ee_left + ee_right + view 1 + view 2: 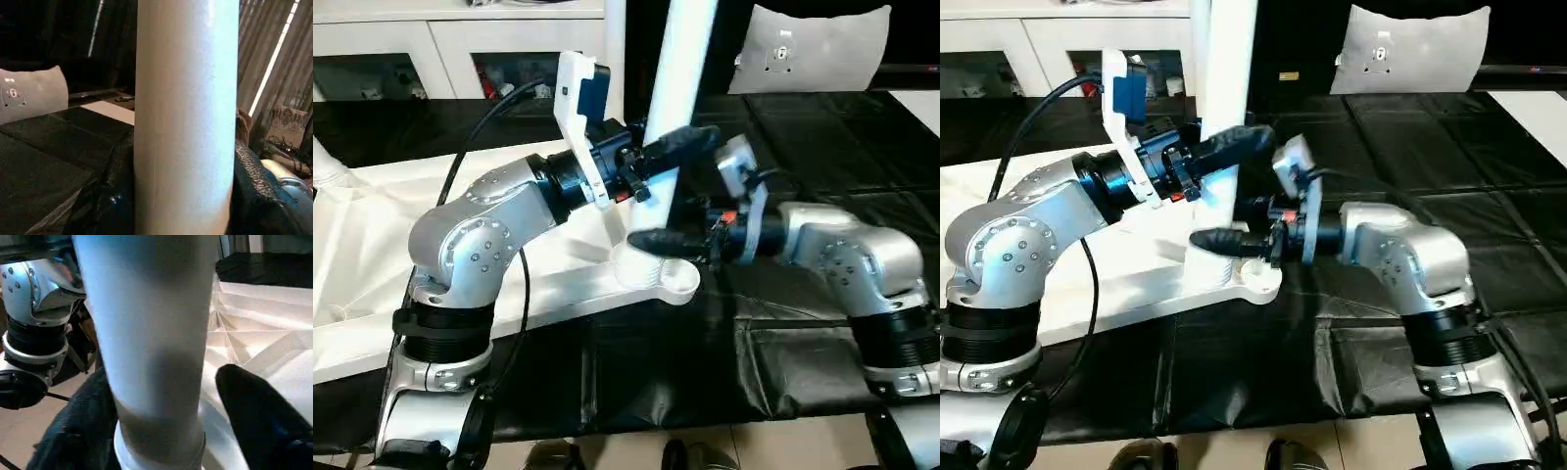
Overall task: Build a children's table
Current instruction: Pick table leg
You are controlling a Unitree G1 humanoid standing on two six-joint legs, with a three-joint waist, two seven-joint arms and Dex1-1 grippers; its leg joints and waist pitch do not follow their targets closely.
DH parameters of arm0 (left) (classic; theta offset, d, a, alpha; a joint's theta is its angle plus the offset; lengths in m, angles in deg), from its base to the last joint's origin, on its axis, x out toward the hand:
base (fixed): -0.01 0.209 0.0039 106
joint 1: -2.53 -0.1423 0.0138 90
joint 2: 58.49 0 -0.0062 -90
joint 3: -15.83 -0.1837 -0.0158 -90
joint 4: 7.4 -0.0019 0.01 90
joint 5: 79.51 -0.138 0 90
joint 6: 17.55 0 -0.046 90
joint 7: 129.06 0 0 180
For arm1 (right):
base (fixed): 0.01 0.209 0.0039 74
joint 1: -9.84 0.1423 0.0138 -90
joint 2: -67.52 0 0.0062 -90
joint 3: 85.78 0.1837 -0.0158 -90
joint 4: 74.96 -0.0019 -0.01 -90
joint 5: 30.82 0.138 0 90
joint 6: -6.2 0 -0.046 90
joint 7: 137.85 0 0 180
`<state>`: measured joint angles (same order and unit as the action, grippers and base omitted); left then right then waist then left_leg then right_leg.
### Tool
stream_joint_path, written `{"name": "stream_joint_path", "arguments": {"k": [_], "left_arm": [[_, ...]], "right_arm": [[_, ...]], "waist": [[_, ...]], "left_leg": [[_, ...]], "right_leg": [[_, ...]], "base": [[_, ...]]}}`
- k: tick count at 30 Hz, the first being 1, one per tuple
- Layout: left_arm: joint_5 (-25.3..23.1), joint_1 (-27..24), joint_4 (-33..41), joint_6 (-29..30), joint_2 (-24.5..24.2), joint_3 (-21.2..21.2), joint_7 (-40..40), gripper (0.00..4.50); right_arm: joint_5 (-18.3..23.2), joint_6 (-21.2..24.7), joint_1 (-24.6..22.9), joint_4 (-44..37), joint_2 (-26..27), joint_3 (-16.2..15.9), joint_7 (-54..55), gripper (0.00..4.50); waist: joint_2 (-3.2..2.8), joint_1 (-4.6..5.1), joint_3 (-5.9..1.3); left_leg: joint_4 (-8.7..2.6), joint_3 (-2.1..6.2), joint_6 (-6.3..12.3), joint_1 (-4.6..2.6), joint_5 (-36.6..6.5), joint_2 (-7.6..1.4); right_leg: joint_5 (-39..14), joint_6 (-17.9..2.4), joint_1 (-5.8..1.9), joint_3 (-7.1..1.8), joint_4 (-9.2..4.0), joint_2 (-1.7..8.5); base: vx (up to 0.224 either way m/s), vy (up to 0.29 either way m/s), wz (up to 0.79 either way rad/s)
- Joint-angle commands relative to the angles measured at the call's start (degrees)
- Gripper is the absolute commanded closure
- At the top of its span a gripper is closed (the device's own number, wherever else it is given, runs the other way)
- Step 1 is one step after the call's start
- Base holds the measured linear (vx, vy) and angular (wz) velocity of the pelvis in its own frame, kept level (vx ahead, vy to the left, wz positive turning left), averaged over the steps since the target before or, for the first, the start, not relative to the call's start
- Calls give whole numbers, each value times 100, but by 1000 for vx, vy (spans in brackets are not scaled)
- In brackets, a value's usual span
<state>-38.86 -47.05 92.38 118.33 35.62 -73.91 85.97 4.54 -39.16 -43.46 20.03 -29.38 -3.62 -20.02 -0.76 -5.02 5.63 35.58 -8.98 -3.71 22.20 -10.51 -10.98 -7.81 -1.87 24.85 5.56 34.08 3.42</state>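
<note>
surface: a wide flat support under a black quilted cover (803,137) stitched in large squares; whether a table or a bed lies beneath cannot be told.
front edge: the black cover hangs over the near edge in folds, above a pale floor (783,446).
lying on it, robot's left: the children's table top (431,245), white, underside up with its ribbing showing, one rounded corner socket (668,278) near the middle of the black cover.
lying on it, far side: a grey pillow (818,44) standing against the dark background.
far right corner: a pale flat patch (918,103), unclear what it is.
</note>
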Motion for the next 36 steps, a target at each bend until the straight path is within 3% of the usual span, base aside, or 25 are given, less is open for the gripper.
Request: {"name": "stream_joint_path", "arguments": {"k": [1,8,11,15,22,29,36], "left_arm": [[-3,65,145,-82,-13,-38,74,265],[12,51,151,-101,6,-63,77,265],[14,48,147,-111,1,-67,83,265],[24,49,139,-106,-23,-55,100,265],[37,20,157,-86,-77,-91,151,265],[41,26,163,-85,-92,-97,167,265],[34,44,155,-103,-60,-105,88,265]], "right_arm": [[53,16,117,14,32,7,-66,150],[82,-2,153,95,135,36,-44,219],[52,-8,169,135,173,65,-18,222],[80,59,171,142,190,94,-1,175],[110,87,162,109,184,120,-31,172],[45,76,143,117,124,41,-121,246],[-2,41,88,96,133,-38,-171,255]], "waist": [[119,1,-533],[107,4,-528],[108,9,-518],[99,8,-524],[100,7,-523],[107,8,-521],[99,6,-528]], "left_leg": [[-343,-14,359,-26,-429,-117],[-347,-12,347,-30,-452,-119],[-351,-11,322,-35,-495,-117],[-350,-10,325,-33,-460,-120],[-353,-8,324,-36,-463,-124],[-351,-13,320,-32,-458,-118],[-351,-8,316,-37,-471,-124]], "right_leg": [[-2210,-472,-443,-262,-433,378],[-2222,-480,-444,-262,-441,383],[-2279,-470,-440,-257,-448,378],[-2183,-495,-441,-265,-436,379],[-2130,-529,-446,-270,-424,382],[-2206,-483,-446,-267,-434,380],[-2185,-505,-447,-264,-429,382]], "base": [[0,0,0],[0,0,0],[0,0,0],[0,0,0],[0,0,0],[0,0,0],[0,0,0]]}}
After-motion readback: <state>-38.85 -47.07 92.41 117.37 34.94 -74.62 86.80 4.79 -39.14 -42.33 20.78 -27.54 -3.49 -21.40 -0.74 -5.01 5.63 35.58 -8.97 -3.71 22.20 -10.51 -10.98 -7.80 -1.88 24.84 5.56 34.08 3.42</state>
